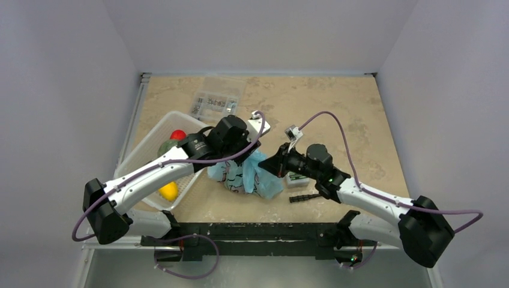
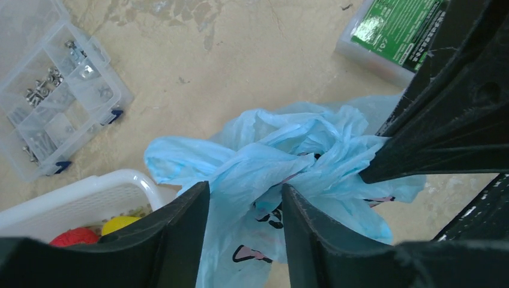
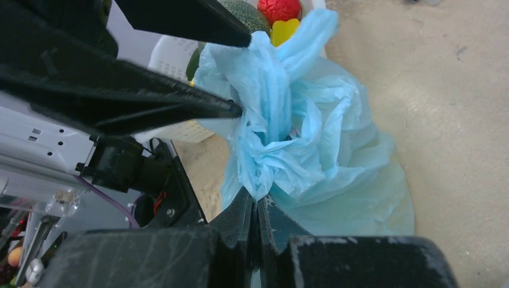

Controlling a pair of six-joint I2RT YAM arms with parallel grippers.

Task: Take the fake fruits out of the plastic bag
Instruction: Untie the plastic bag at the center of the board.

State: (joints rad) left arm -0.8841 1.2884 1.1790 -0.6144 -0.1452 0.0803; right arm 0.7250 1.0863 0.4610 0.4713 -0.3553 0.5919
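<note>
Opening up the bag (image 1: 246, 177) is the step they're on, far as I can judge. It sits crumpled mid-table between the two arms, just right of the white basket (image 1: 143, 144). A few fruits (image 1: 177, 134) lie in that basket: a red one, a green one, a yellow one. Are there more inside the bag? No idea, the plastic is all bunched up and you can't see in.

Right gripper (image 3: 257, 201): jaws fully closed, pinching a twisted wad of the blue plastic. Looks like the anchor hand to me.

Left gripper (image 2: 245, 191): jaws roughly half apart, coming down on the top of the bunch with a fold of plastic sitting in the gap. From the right wrist view, both its fingertips touch the bag, one at the top of the bunch and one lower on the side facing the basket. It isn't clamped on anything, though; there's daylight between the fingers.

My guess at what's next: the left one has to close on that fold, ideally a single layer, then pull away from the right one's pinch so the mouth spreads. The tricky bit is how thin and slippery that film is. If it grabs both layers, the bag just lifts shut. If it grabs too little, it slides out.
</note>
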